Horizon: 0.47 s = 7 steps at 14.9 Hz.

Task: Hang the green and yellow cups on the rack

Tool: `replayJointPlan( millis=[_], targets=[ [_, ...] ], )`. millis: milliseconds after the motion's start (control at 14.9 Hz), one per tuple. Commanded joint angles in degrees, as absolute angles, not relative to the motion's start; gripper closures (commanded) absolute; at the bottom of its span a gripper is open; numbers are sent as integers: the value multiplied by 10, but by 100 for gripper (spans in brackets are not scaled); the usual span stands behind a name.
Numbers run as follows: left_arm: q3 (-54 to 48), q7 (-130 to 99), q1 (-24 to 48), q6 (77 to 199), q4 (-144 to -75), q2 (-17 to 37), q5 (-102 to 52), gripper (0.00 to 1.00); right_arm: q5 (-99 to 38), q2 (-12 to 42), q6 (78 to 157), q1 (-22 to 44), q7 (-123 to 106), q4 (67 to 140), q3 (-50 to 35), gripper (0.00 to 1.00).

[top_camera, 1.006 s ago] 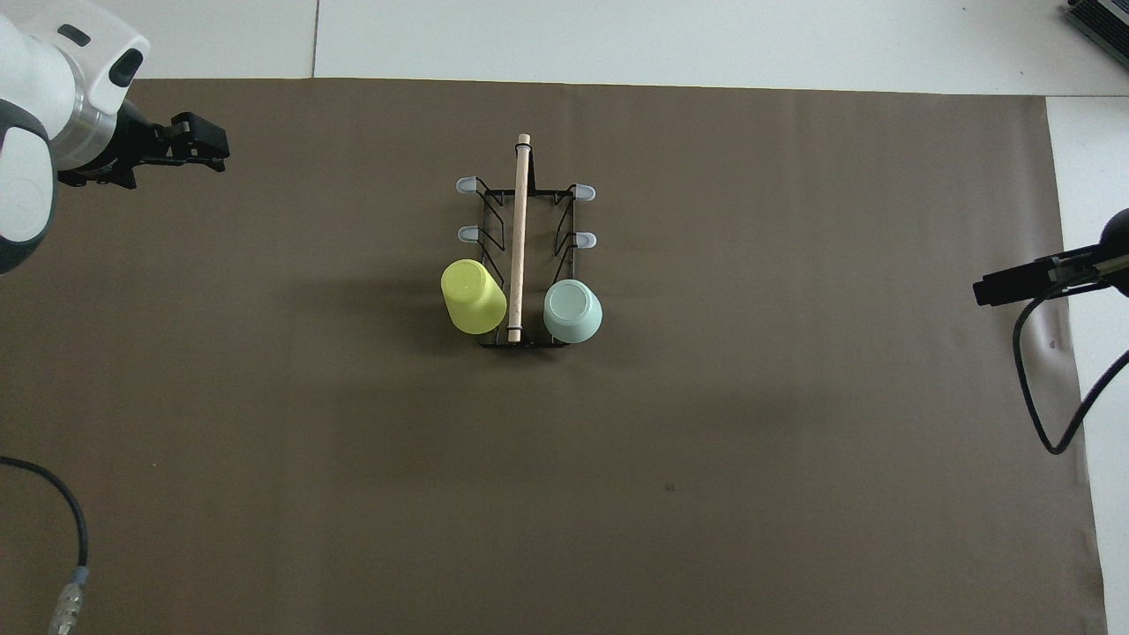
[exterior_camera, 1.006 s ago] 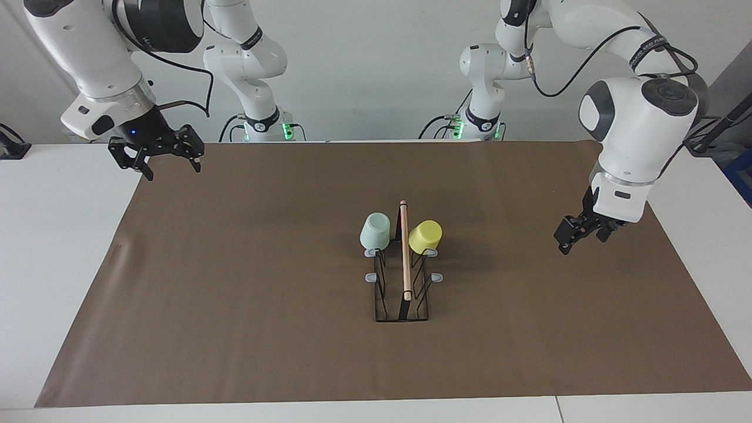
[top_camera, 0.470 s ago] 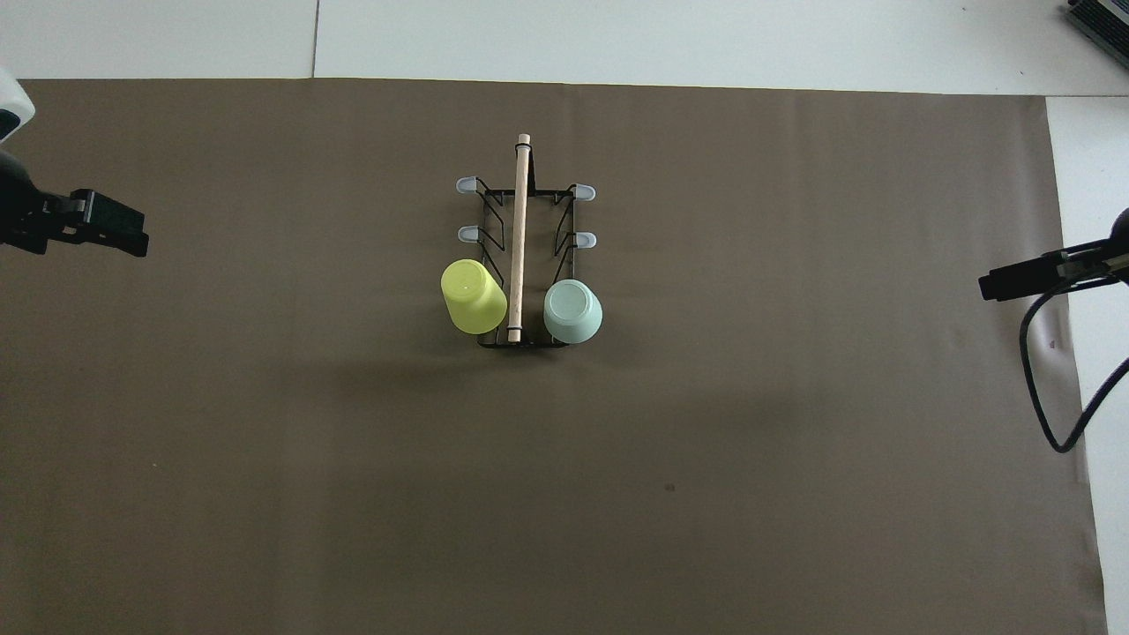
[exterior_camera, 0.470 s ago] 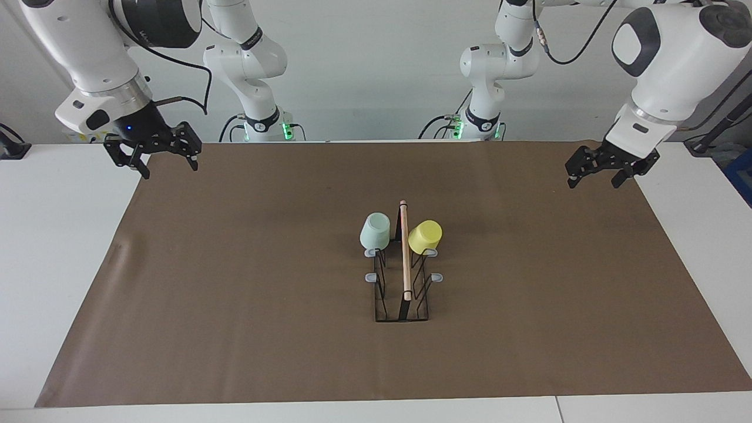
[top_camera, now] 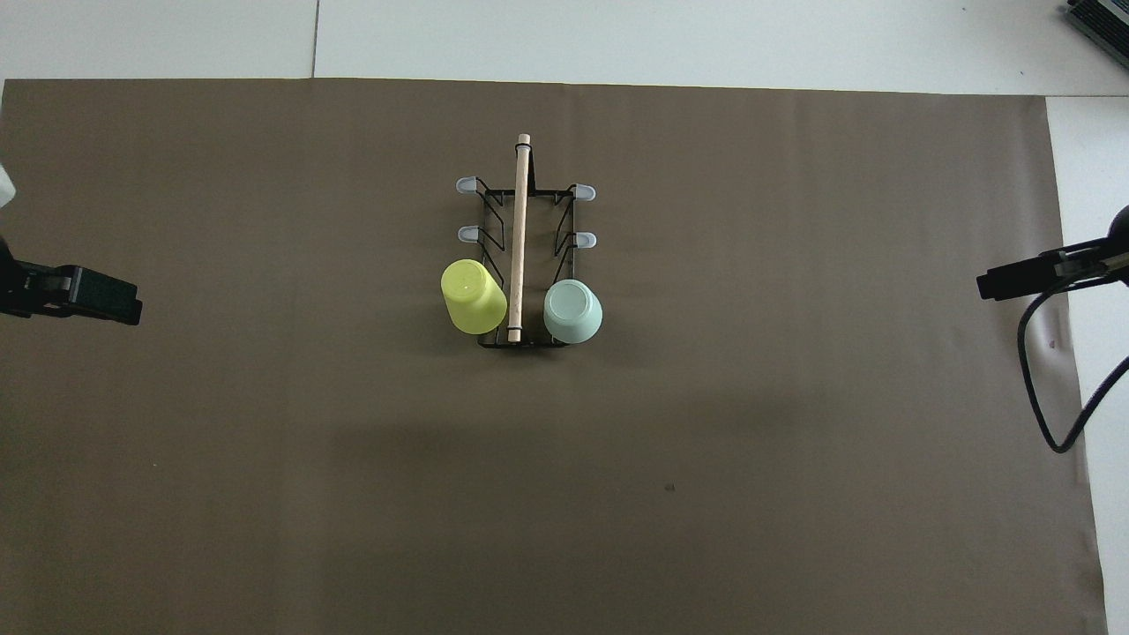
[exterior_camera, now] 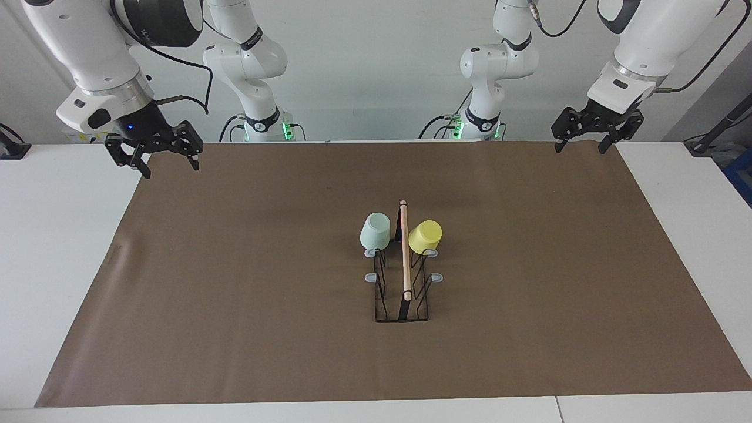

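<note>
Nearest the robots, the left gripper (exterior_camera: 579,140) and right gripper (exterior_camera: 157,156) hang with jaws apart over the brown mat's (exterior_camera: 235,294) two ends, both cut off at the overhead view's edges. Farther out stands the one rack (exterior_camera: 404,276); the green cup (exterior_camera: 375,231) and yellow cup (exterior_camera: 425,237), inverted, hide its nearest two prongs. The other four grey tips show bare
</note>
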<state>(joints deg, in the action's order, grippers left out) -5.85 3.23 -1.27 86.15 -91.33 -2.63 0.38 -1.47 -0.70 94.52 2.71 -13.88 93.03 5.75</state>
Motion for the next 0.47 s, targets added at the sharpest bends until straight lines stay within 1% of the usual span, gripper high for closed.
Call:
replayJointPlan(
  millis=[0, 134, 268, 402],
  targets=[
    [-54, 37, -11, 858, -929, -39, -7, 0, -4, -1, 933, 21, -133, 918, 54, 0],
    [-37, 35, -6, 864, -922, -38, -14, 0, -4, -3, 933, 21, -133, 918, 54, 0],
    [-38, 33, -10, 855, -892, -30, -21, 0, -4, -3, 933, 21, -133, 918, 54, 0],
    [-40, 35, -13, 847, -893, -38, -20, 0, -5, -3, 933, 21, -134, 918, 54, 0]
  ],
)
